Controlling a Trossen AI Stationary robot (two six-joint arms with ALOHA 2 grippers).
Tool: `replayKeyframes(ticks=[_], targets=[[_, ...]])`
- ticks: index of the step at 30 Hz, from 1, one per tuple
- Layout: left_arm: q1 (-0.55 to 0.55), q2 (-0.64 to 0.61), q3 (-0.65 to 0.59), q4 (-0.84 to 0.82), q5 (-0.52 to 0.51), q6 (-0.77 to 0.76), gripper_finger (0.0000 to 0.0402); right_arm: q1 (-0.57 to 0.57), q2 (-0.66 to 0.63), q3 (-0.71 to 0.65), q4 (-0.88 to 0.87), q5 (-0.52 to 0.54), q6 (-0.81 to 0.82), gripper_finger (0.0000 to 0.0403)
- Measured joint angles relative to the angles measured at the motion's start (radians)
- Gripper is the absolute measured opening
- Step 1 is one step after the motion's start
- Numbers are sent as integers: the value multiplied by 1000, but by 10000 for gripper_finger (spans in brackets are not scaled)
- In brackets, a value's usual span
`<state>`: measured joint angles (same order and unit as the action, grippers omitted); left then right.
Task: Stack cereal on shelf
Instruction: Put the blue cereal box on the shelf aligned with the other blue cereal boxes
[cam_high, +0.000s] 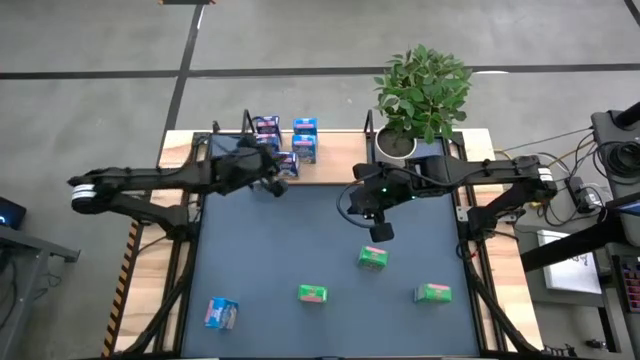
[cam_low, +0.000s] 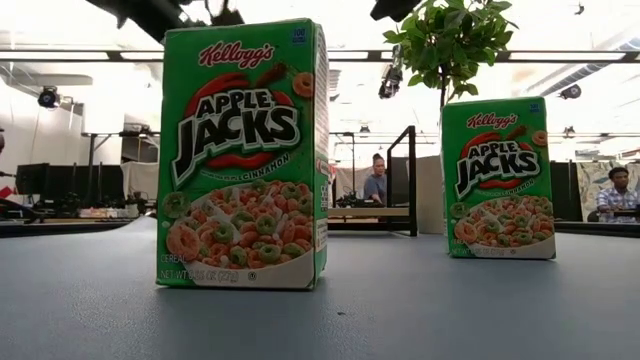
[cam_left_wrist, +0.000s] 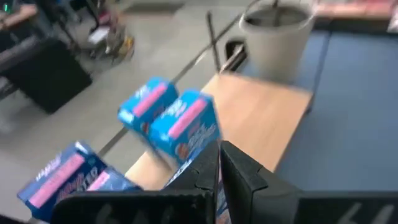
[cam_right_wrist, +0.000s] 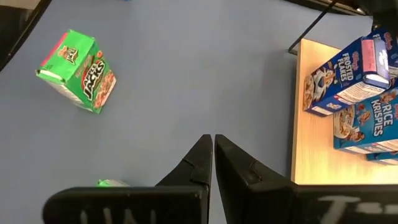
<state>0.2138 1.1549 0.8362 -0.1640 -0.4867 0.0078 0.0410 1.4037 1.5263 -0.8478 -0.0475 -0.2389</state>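
Currently shelf (cam_high: 330, 160) holding 5 blue cereal boxes (cam_high: 304, 139), left gripper (cam_high: 278, 184) closed empty, right gripper (cam_high: 380, 232) closed empty.

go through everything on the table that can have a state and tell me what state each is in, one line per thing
Left gripper: shut, empty, at the wooden shelf board.
Right gripper: shut, empty, above the mat.
Blue cereal boxes: on the shelf board.
Three green cereal boxes: on the mat, unshelved.
Light blue box: on the mat, unshelved.
Potted plant: upright.
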Motion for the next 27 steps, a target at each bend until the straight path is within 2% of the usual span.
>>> replayKeyframes(ticks=[4,8,27], targets=[[35,87,7,-12,-7,-1,0,0,1,-21,3,27,1,9],[41,126,8,-4,-68,-3,0,0,4,-46,15,32,0,9],[42,131,9,-118,-89,-57,0,0,4,-63,32,49,11,9]])
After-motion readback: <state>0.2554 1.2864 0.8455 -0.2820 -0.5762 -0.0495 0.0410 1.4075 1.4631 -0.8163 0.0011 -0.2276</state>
